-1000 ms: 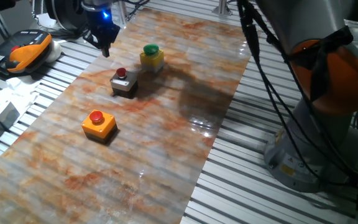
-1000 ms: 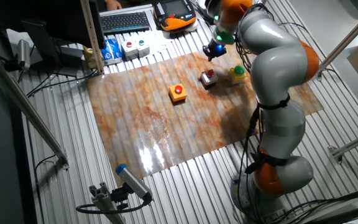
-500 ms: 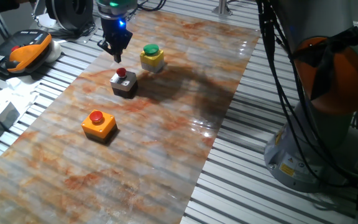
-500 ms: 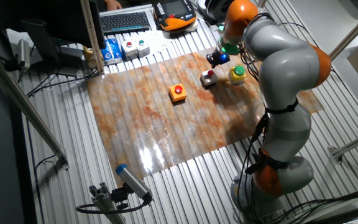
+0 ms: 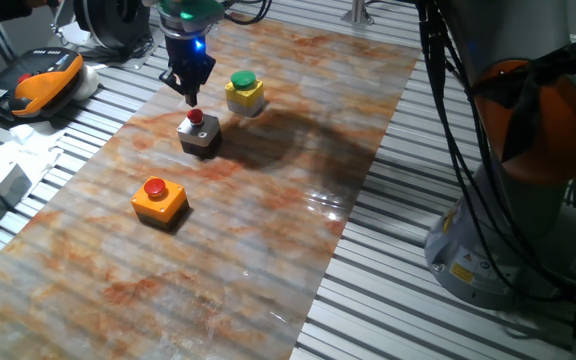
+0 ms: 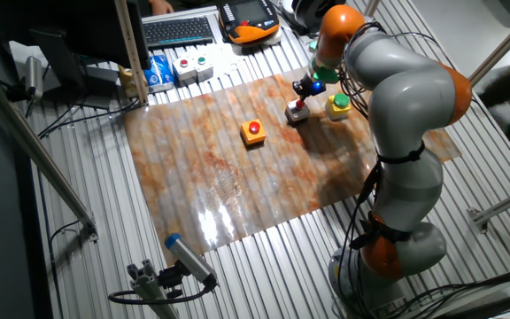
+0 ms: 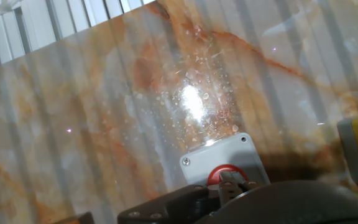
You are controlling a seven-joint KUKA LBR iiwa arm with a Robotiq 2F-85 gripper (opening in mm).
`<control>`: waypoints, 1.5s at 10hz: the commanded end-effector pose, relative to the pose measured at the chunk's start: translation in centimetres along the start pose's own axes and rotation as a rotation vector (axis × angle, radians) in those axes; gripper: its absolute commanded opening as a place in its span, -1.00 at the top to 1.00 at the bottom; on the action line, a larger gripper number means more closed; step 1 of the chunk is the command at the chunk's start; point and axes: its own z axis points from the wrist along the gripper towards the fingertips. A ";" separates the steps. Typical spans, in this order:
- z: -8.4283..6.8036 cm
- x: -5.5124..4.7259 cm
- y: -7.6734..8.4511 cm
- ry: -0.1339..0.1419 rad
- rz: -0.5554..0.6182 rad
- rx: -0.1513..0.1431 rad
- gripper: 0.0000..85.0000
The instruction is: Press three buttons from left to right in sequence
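Gripper, upper left, poised over the grey-white button box to press; fingers closed

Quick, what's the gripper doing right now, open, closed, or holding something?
Gripper: closed, holding nothing. Its tip is right above the red cap of the grey-white button box.
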 end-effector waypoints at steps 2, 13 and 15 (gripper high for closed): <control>0.4 0.1 -0.1 -0.006 -0.005 0.001 1.00; 2.3 -0.2 -0.3 -0.023 -0.016 -0.011 1.00; 2.4 -0.2 -0.3 -0.027 -0.017 -0.011 1.00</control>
